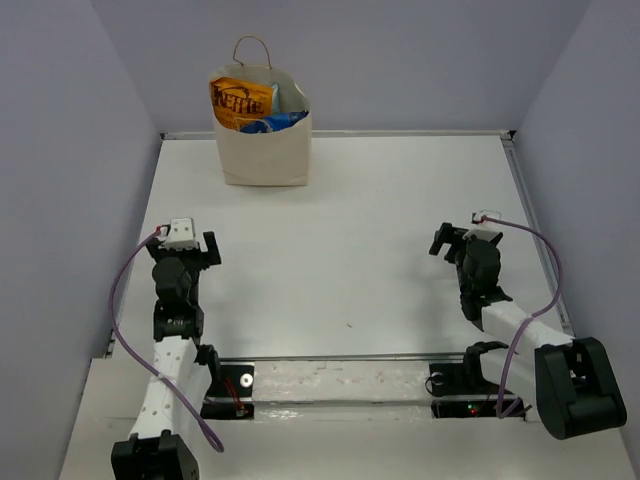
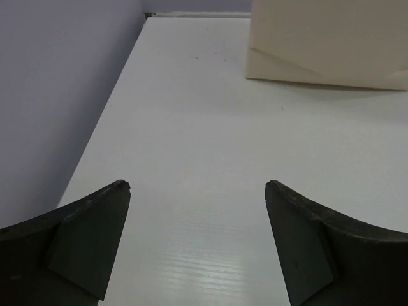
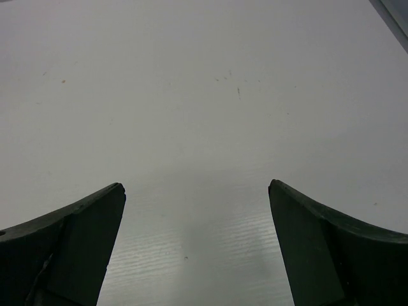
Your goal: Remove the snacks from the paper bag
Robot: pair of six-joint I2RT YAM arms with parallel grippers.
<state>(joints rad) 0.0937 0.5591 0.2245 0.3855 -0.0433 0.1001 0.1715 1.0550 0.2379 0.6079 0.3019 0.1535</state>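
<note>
Black fingers [image 2: 89, 242] frame the bottom of each wrist view, and between them I see only bare white table [image 1: 340, 230]. My left gripper [image 2: 197, 186] is spread wide with nothing in it, and my right gripper [image 3: 196, 186] is just as wide and just as empty. Both sit over the near half of the table, the left one toward the left edge and the right one toward the right edge. They are well apart from each other and from anything to pick up. I read this as a ready pose, with the jaws wide so a bulky, crinkly packet can fit between them.

Outward from my left gripper, the cream paper bag [image 1: 263, 140] stands upright at the far edge of the table, nearer the far left corner than the far right one. Its lower front shows in the upper right of my left wrist view, while my right wrist view shows none of it. Its thin brown handles [image 1: 252, 45] rise against the back wall [image 1: 400, 60], and its mouth opens upward, so the snacks can be reached from above. An orange chip bag [image 1: 240, 100] with dark lettering pokes out on the left, and a blue packet [image 1: 278, 122] sits lower beside it. Anything deeper is hidden.

No snack lies on the table, so the task looks not yet begun. My left arm is nearer, and the orange bag stands highest, which makes it the likely first pick.
</note>
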